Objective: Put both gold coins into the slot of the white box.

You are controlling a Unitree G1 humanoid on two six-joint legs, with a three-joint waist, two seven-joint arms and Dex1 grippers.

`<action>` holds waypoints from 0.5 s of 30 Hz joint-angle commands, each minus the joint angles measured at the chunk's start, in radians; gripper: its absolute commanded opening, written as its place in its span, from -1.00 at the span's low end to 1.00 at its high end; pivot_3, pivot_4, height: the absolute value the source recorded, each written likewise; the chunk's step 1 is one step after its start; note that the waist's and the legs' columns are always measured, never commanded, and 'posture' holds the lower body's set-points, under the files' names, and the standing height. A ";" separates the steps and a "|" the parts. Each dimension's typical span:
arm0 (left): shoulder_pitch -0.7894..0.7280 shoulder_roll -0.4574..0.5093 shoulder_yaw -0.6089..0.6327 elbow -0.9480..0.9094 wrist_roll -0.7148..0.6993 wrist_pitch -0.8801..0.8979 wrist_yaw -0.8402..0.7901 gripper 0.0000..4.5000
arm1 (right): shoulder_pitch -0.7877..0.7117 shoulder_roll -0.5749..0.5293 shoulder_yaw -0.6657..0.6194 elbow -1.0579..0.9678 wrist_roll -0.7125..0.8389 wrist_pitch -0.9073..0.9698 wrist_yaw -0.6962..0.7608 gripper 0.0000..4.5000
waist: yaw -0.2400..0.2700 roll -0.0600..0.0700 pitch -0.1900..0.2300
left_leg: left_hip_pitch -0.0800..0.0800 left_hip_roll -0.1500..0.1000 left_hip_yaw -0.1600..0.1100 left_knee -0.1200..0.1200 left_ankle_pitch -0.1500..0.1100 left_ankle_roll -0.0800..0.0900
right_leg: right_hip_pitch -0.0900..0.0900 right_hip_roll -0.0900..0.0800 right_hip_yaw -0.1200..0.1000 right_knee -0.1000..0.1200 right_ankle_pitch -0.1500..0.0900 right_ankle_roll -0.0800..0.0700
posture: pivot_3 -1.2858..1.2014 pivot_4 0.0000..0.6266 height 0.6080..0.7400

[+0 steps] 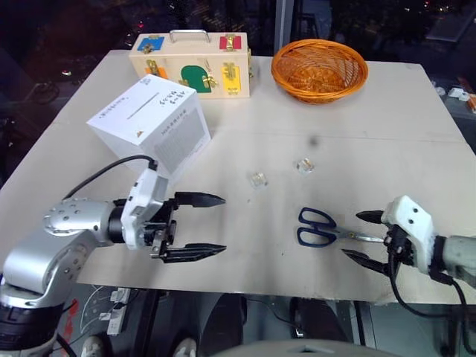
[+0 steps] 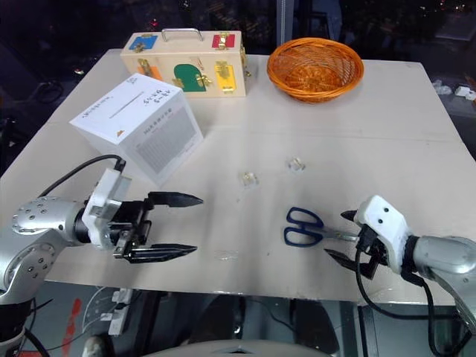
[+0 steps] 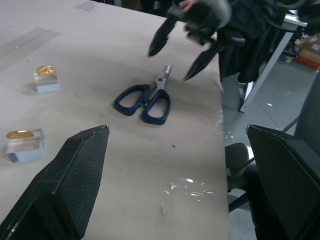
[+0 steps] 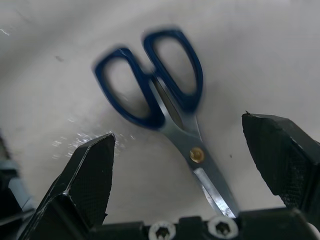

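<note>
L arm comes in from the left, bent, w/ the left gripper pointing across the table to the right. Its fingers are spread wide, holding nothing.

R arm comes in from the right. The right gripper points left and a bit down, jaws wide apart, one on each side of the scissors blades. It isn't touching them.

The two coins sit on top of small clear blocks mid-table, between both grippers, near each other.

White box stands tilted at back left, slot on its top face.
</note>
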 commanded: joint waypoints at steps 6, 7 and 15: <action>0.047 -0.007 0.041 -0.012 0.014 -0.072 -0.022 1.00 | -0.150 -0.021 0.263 0.216 -0.154 -0.042 0.054 0.62 | -0.003 -0.003 -0.002 | 0.000 0.001 0.000 0.000 0.000 0.000 | 0.000 0.001 0.000 0.000 0.000 0.000 | 0.03 -0.52 0.79; 0.048 -0.007 0.041 -0.011 0.016 -0.075 -0.020 1.00 | -0.153 -0.028 0.272 0.225 -0.160 -0.041 0.064 0.40 | -0.005 -0.005 -0.003 | 0.002 0.001 0.000 0.000 0.000 0.000 | 0.001 0.001 0.000 0.000 0.000 0.000 | 0.03 -0.52 0.79; 0.045 -0.024 0.016 -0.038 0.022 -0.077 0.032 1.00 | -0.157 -0.030 0.248 0.225 -0.150 -0.034 0.081 -0.84 | 0.000 -0.007 -0.004 | 0.015 0.002 0.000 0.001 0.000 0.000 | 0.015 0.001 0.000 0.000 0.000 0.000 | 0.03 -0.52 0.79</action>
